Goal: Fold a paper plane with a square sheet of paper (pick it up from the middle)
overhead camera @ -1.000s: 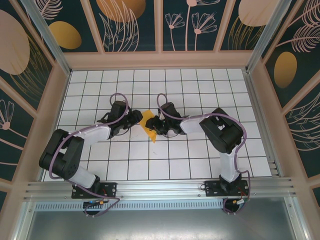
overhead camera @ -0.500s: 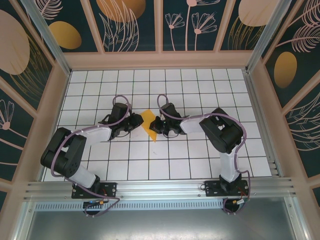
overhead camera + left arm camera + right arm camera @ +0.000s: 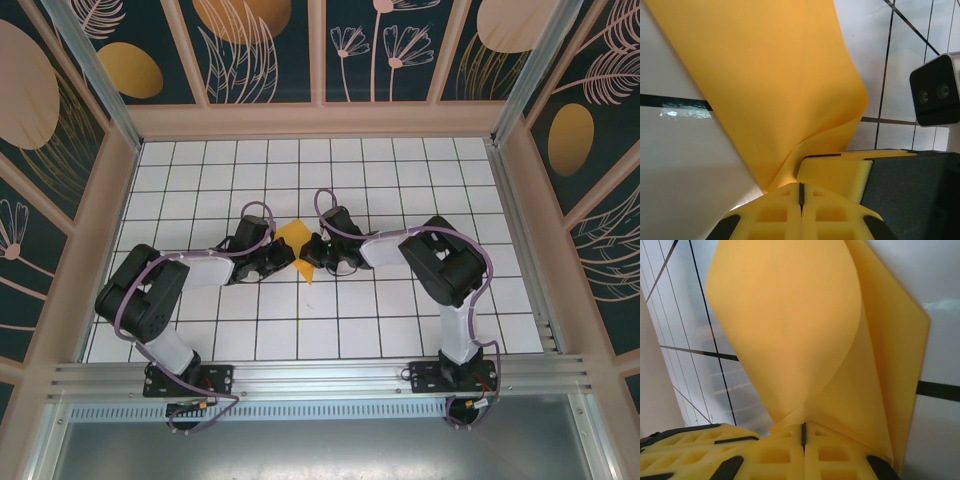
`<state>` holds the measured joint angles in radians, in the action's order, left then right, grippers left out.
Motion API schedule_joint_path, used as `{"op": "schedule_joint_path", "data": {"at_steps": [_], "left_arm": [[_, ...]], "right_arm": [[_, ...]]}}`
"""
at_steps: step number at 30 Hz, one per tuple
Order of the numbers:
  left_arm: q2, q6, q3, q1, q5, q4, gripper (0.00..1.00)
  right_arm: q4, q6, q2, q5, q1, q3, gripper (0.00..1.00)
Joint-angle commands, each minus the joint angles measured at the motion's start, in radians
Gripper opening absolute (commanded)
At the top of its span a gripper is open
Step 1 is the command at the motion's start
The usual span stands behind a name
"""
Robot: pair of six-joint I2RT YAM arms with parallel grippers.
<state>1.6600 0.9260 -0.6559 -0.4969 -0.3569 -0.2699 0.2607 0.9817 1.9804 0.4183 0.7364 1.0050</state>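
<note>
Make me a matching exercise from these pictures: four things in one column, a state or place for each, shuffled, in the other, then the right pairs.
Things
1. thin orange-yellow sheet of paper
2. left gripper with yellow fingers
3. white table with black grid lines
4. dark teal wall panels with plant drawings

States or places
A. flat, beneath the arms
B. upright behind the work area
C. curved, pinched from two sides
D. shut on a paper edge

Pairs: 1-C, 2-D, 3-A, 4-B
</note>
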Motion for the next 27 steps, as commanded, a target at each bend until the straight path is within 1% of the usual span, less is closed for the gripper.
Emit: {"op": "schedule_joint_path", "data": {"at_steps": [1, 10, 15, 23, 27], "left_arm": [[0.019, -0.003, -0.002, -0.005, 0.014, 0.0, 0.03], [0.047, -0.015, -0.016, -0.004, 0.062, 0.044, 0.03], [0.049, -0.026, -0.034, -0.005, 0.094, 0.086, 0.03], [0.087, -0.042, -0.039, -0.012, 0.116, 0.12, 0.03], [0.09, -0.042, -0.039, -0.014, 0.121, 0.123, 0.03]], "right_arm": [[-0.038, -0.013, 0.03, -0.018, 0.001, 0.005, 0.0], [-0.034, -0.017, 0.024, -0.003, 0.001, 0.012, 0.0], [-0.023, -0.031, 0.013, 0.027, 0.001, 0.021, 0.01], [-0.06, -0.087, -0.076, 0.044, -0.002, 0.041, 0.06], [-0.067, -0.081, -0.119, 0.042, -0.002, -0.009, 0.06]]}}
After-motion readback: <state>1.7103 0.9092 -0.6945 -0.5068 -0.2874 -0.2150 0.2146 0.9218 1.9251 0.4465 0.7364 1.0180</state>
